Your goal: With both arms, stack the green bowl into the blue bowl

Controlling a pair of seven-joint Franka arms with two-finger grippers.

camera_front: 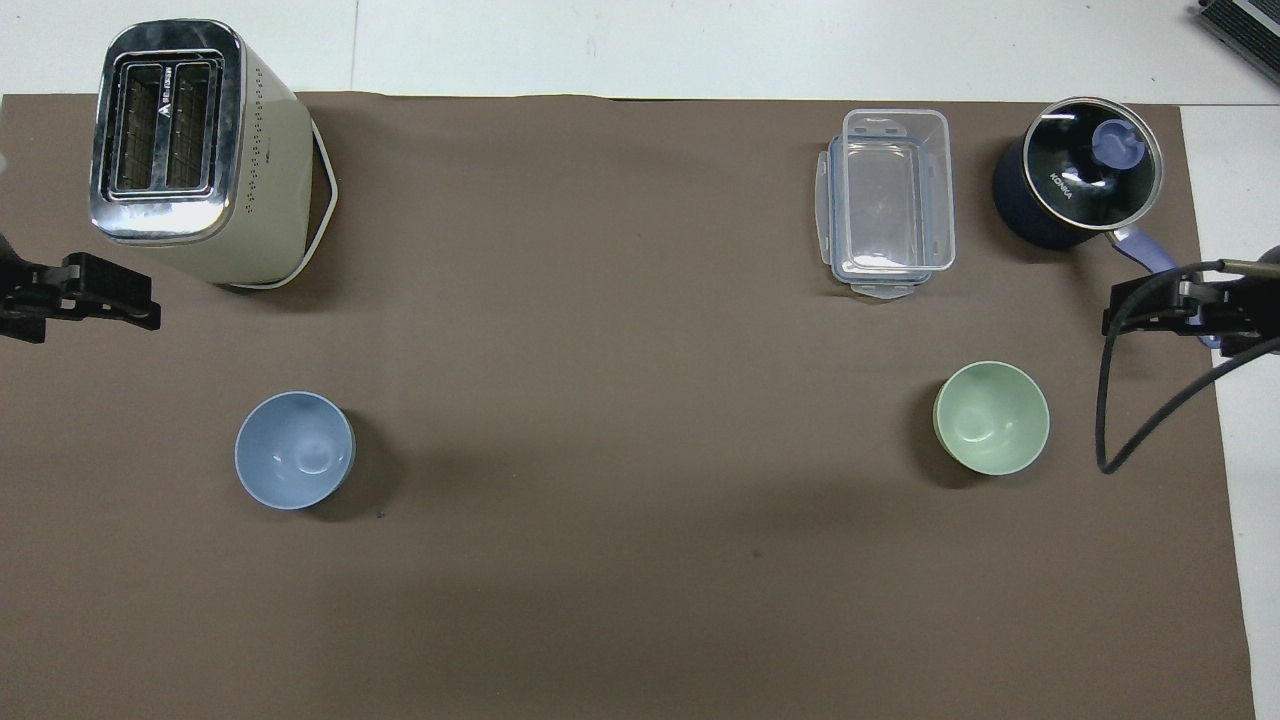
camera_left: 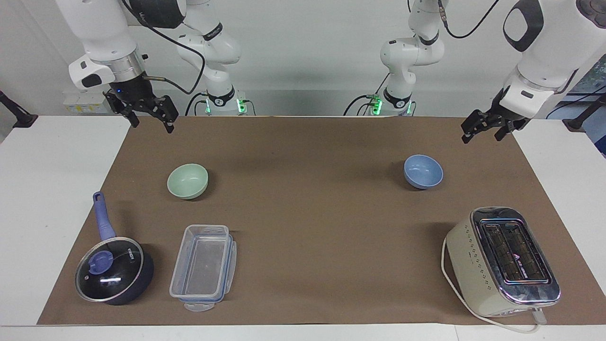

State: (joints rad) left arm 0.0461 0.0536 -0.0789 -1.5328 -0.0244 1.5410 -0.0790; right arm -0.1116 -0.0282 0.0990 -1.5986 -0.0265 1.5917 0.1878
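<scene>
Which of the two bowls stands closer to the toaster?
The blue bowl, toward the left arm's end like the toaster; the green bowl stands beside the saucepan handle.

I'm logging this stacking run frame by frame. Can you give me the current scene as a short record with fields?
green bowl: upright on the mat, toward the right arm's end, untouched
blue bowl: upright on the mat, toward the left arm's end, untouched
stacked: no
right end effector: open, raised over the mat's edge, holding nothing
left end effector: open, raised over the mat's edge, holding nothing
other items: saucepan, clear container, toaster, all farther from the robots than the bowls
</scene>
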